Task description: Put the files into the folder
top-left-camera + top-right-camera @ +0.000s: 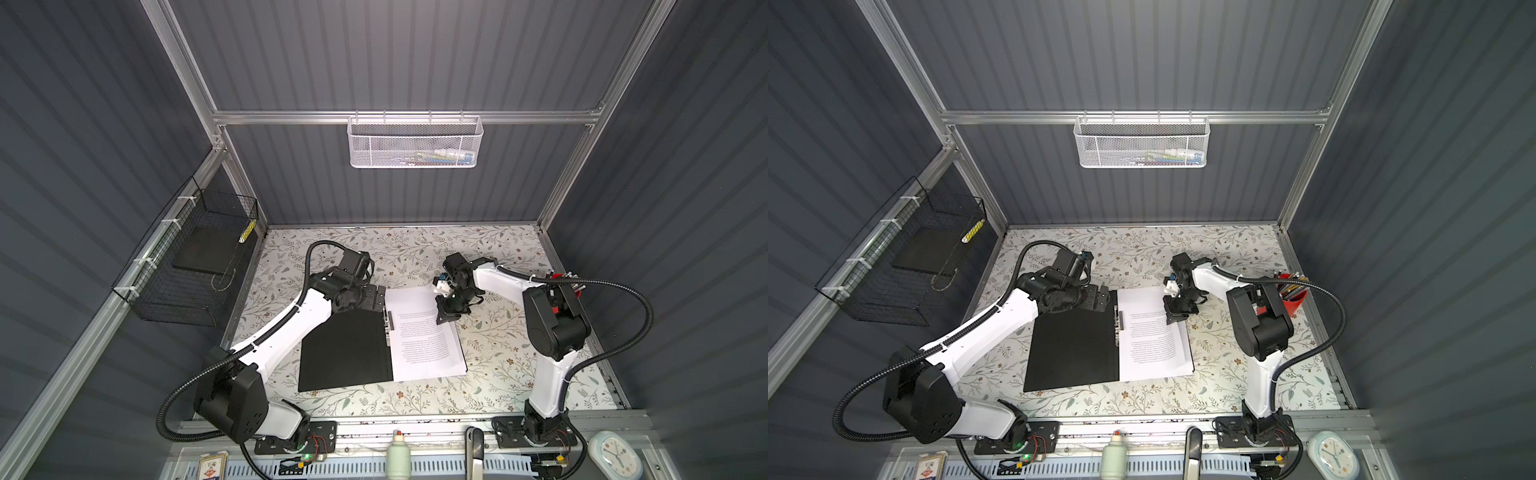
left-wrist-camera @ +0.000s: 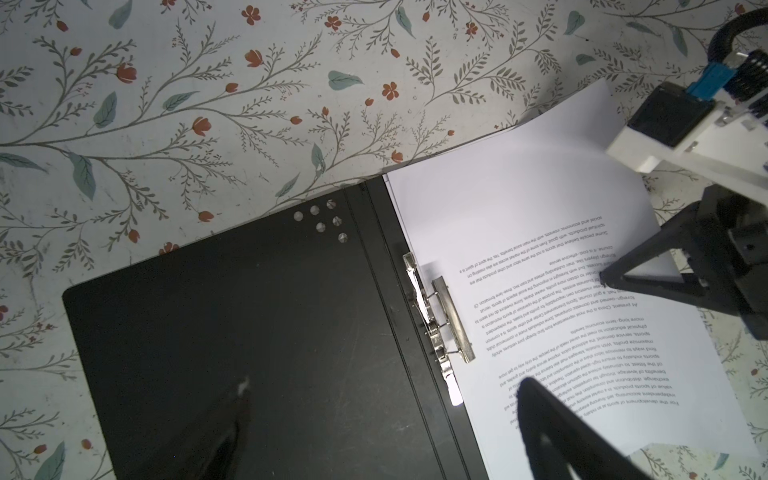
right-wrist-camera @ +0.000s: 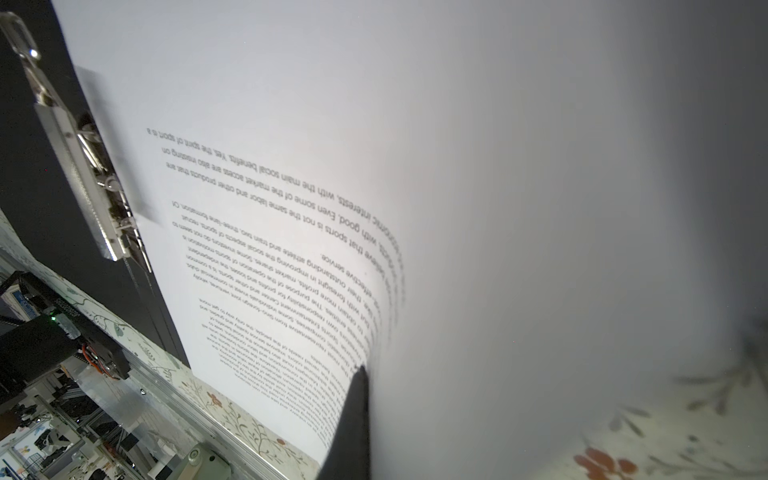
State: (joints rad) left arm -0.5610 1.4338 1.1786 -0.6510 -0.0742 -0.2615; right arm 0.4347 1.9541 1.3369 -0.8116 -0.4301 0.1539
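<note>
The folder (image 1: pixel 345 353) lies open, files (image 1: pixel 424 345) on its right half; the right gripper (image 1: pixel 444 318) pinches their raised edge. The left gripper (image 1: pixel 379 300) gapes above the folder

A robot test cell in a lab, plainly: grey ribbed panels (image 1: pixel 415 54) in an aluminium frame (image 1: pixel 291 117) wall in a floral-covered table (image 1: pixel 415 249). The left arm (image 1: pixel 286 328) and right arm (image 1: pixel 552 374) stand bolted to its front rail (image 1: pixel 415 428), and a white mesh basket (image 1: pixel 413 143) hangs off the frame.
</note>
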